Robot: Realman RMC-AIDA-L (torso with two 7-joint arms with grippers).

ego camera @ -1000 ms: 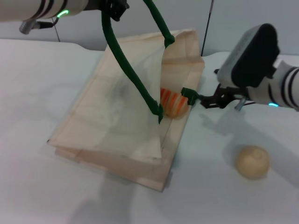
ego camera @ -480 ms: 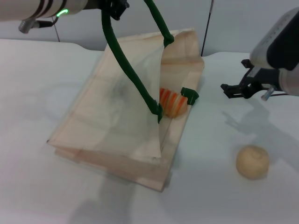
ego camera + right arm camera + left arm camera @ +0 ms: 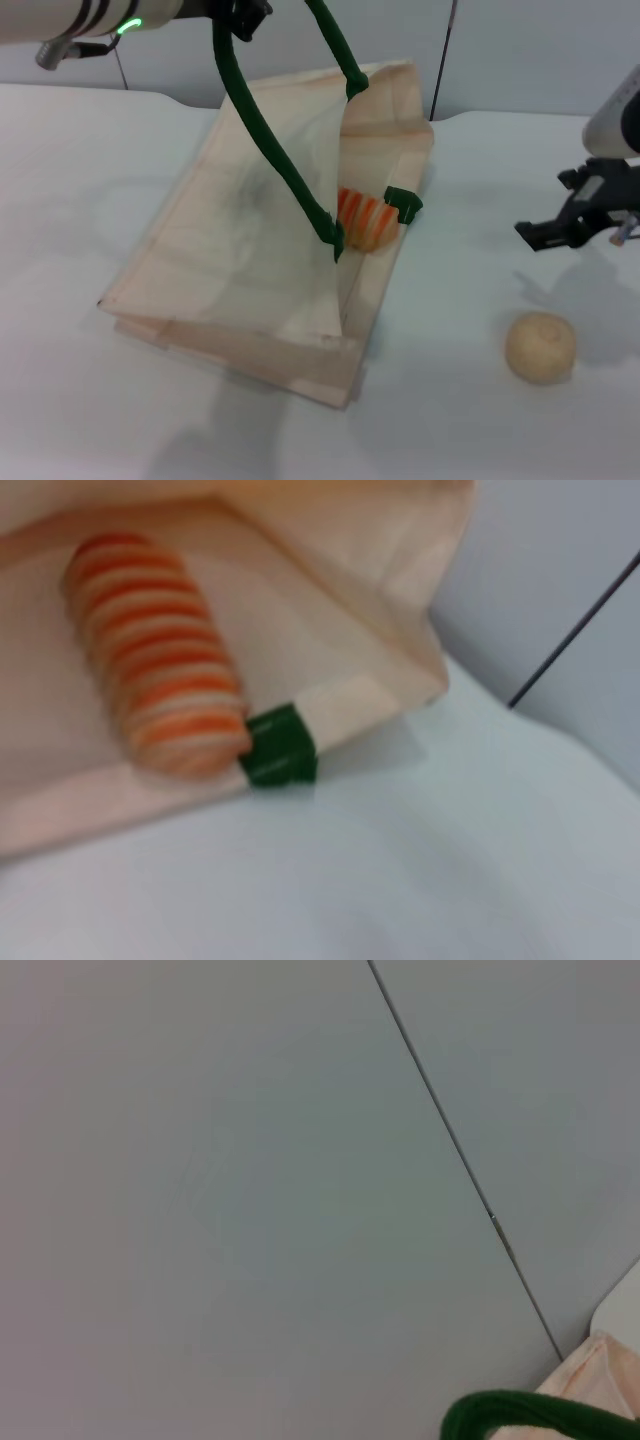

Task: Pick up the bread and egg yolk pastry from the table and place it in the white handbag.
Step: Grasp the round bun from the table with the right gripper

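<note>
Head view: white handbag [image 3: 250, 250] lies flat mid-table, mouth toward the right, cream fabric, slightly translucent upper panel. Left gripper [image 3: 240, 15] is up by the far left edge, clamped on one green handle [image 3: 275, 150], thick and rope-like, lifting the upper panel so the mouth gapes. Bread [image 3: 365, 220] sits inside the mouth on the lower panel, mostly covered here.

Right gripper [image 3: 565, 215] hangs over the table's right side, fingers apart, holding nothing, well clear of the bag. Egg yolk pastry [image 3: 540, 347] sits on the bare table [image 3: 480, 420] toward the near right corner: round, pale beige, matte.

Right wrist view gives what the head view hides: the bread [image 3: 155, 655] at nearly full length, an elongated tan loaf with raised orange crosswise stripes, one end touching a green handle stub [image 3: 280, 746] at the bag's edge.

Left wrist view: only grey wall [image 3: 250, 1160], a thin dark cable, a curve of green handle and a corner of cream fabric.
</note>
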